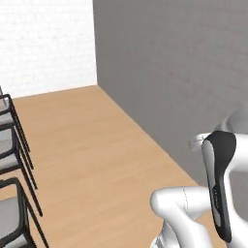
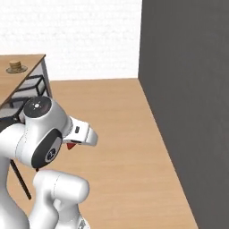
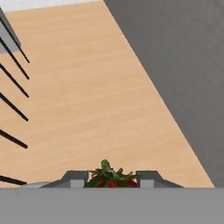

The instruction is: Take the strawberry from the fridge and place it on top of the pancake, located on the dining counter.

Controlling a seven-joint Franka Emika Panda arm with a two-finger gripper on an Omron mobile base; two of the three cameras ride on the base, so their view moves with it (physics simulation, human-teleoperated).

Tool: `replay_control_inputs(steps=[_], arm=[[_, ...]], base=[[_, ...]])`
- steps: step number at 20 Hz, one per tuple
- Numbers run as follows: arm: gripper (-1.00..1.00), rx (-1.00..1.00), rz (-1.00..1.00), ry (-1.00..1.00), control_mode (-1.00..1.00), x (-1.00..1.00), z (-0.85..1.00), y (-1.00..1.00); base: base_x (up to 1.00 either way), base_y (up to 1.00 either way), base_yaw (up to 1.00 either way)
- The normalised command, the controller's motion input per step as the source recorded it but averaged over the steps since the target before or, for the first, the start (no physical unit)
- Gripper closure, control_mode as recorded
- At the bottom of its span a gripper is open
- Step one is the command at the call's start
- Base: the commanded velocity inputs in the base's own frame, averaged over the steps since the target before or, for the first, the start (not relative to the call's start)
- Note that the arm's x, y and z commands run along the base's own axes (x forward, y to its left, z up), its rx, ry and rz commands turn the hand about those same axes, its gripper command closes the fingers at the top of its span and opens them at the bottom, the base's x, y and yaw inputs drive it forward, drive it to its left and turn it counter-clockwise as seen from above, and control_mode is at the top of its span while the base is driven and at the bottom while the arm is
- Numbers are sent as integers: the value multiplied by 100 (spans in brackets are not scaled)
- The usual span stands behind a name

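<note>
The hand [image 3: 111,180] is clenched on the strawberry [image 3: 110,178]: in the hand view the red berry with its green leafy top sits squeezed between the two grey fingers [image 3: 75,178], over a light-wood floor [image 3: 87,100] with a grey wall [image 3: 183,65] running along one side. In the right base view a bit of red [image 2: 70,146] shows under the hand at the end of the white arm [image 2: 42,138]. Far off at the upper left of that view, the pancake [image 2: 15,65] stands on its grey plate [image 2: 16,69] on the light-wood surface [image 2: 18,85], well apart from the hand. Black-framed chairs [image 1: 9,160] line the left edge of the left base view.
</note>
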Motion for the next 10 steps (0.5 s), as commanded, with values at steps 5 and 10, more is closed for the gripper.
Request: replay_control_inputs(steps=[5,10], arm=[[100,0,0,0,100,0,0,0],[100,0,0,0,100,0,0,0]], base=[[99,-11,21],[92,-10,30]])
